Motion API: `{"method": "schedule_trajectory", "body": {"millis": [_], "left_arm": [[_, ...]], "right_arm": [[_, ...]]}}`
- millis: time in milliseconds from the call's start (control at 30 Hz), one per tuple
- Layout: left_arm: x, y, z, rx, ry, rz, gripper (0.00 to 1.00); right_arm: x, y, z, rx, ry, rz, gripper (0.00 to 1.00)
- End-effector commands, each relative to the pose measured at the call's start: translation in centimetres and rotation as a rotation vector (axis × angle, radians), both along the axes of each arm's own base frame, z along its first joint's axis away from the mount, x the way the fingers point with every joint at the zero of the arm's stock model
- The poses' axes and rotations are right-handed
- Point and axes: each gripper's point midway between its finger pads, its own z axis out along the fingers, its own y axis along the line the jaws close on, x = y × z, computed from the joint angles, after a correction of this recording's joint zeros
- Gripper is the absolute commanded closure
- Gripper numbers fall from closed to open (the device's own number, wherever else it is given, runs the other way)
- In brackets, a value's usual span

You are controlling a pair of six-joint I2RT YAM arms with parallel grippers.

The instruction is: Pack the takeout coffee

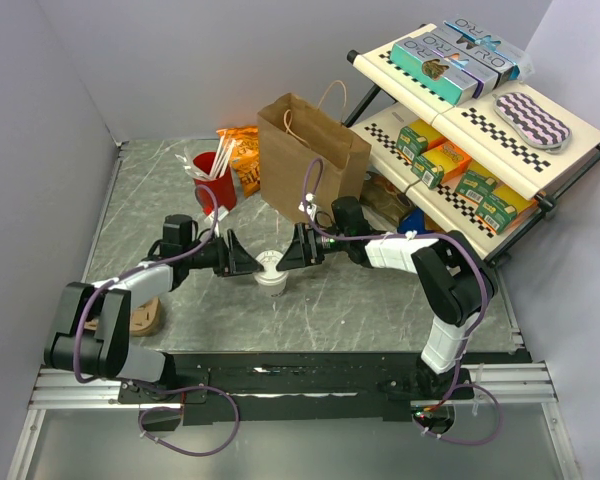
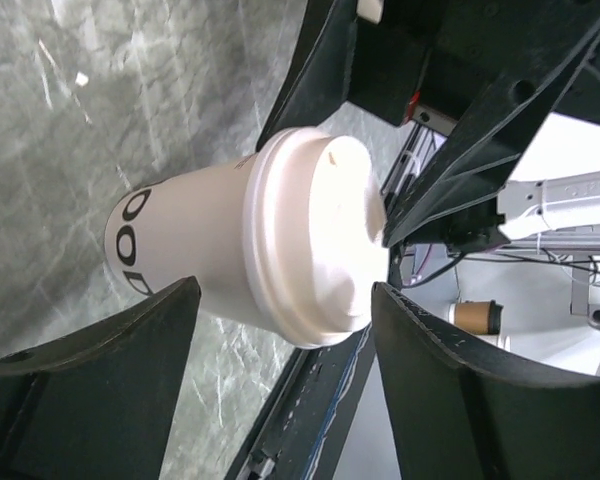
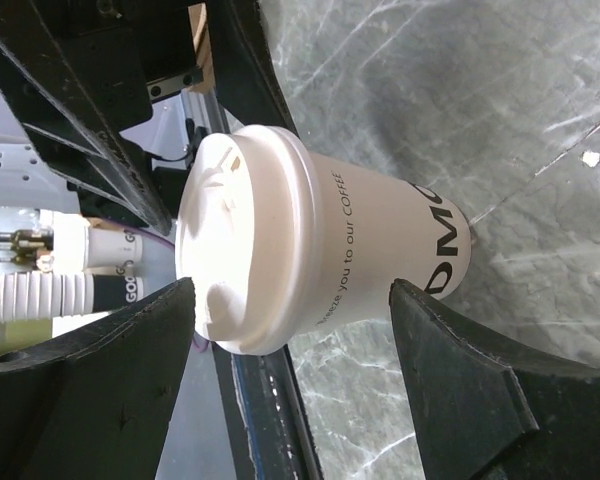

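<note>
1. Left side. The red cup (image 1: 216, 186) with white sticks stands at the back left of the table (image 1: 380, 290), well apart from the work. I leave it alone.

2. Left gripper (image 1: 248, 258). It sits low over the table, pointing right at the takeout coffee (image 1: 271, 274). In its wrist view the fingers (image 2: 100, 390) are spread wide, one on each side of the cup's lid end. I see no contact with the cup wall.

3. Takeout coffee. It stands upright at the centre of the table, lid on, between the two grippers. It is on the near side of the brown paper bag (image 1: 310, 150) and does not touch it.

4. Right gripper (image 1: 290, 254). It faces the left one from the other side of the cup. Its fingers (image 3: 480, 390) are also wide apart and straddle the cup, with a gap on each side.

5. Step in hand. I judge this to be the grasp approach; nothing is packed yet. Both grippers bracket the same cup, so the next move calls for one to close gently below the lid while the other backs clear. The cup then needs a lift over the bag's open top. A hard squeeze risks crushing the paper wall or popping the lid.
</note>
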Motion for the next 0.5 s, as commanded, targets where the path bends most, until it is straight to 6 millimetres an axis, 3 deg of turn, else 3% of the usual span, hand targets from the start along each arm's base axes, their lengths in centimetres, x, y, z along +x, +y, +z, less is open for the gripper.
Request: {"method": "schedule_trajectory", "body": {"millis": [0,467], "left_arm": [[0.0,-0.2,-0.2,0.018,-0.04,-0.039,0.25],[0.4,0.2,-2.7,0.088,-0.001,-0.025,0.27]], "right_arm": [[0.7,0.4,0.6,0.009,-0.051,0.014,0.16],[0.7,0.5,-1.4,-0.039,-0.034,0.016,0.22]]}}
